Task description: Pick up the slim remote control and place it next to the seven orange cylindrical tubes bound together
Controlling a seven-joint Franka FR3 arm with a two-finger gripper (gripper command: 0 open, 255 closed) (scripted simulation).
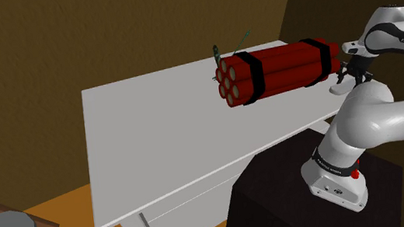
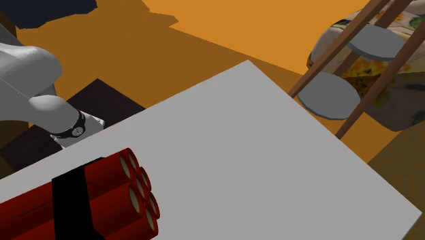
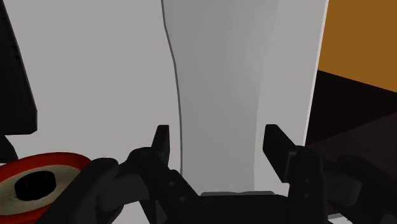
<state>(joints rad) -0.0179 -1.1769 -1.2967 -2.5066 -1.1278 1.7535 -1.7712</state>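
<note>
The end effector point(image 3: 219, 137) is seen with its two black fingers spread and lowered on either side of a long, pale grey slab, which is taken to be the slim remote control point(image 3: 219, 70). The remote is laid flat on the bench point(image 3: 95, 76) and runs straight away from the fingers. The hand is therefore judged to have been lined up along the remote's long axis so that the narrow width can be pinched. Each finger is placed just beside an edge of the remote, but contact cannot be confirmed, so nothing is counted as gripped yet.

In the shoulder view the end effector point(image 1: 354, 74) is found low over the bench point(image 1: 156, 137), at the right-hand end of the tube bundle point(image 1: 277, 69). The remote is thus taken to lie close by that end already. The tubes are drawn red rather than orange and are kept together by two black bands. Their open ends are turned toward the shoulder view's left, with thin green wires point(image 1: 232, 47) standing behind them.

In the second exterior view the bundle point(image 2: 102, 198) is seen at the lower left, and a broad bare stretch of bench point(image 2: 272, 150) is left beside it. A short carry is judged to be enough. Since the bench edge is seen not far from the remote in the wrist view, a firm closure is advised before lifting.
</note>
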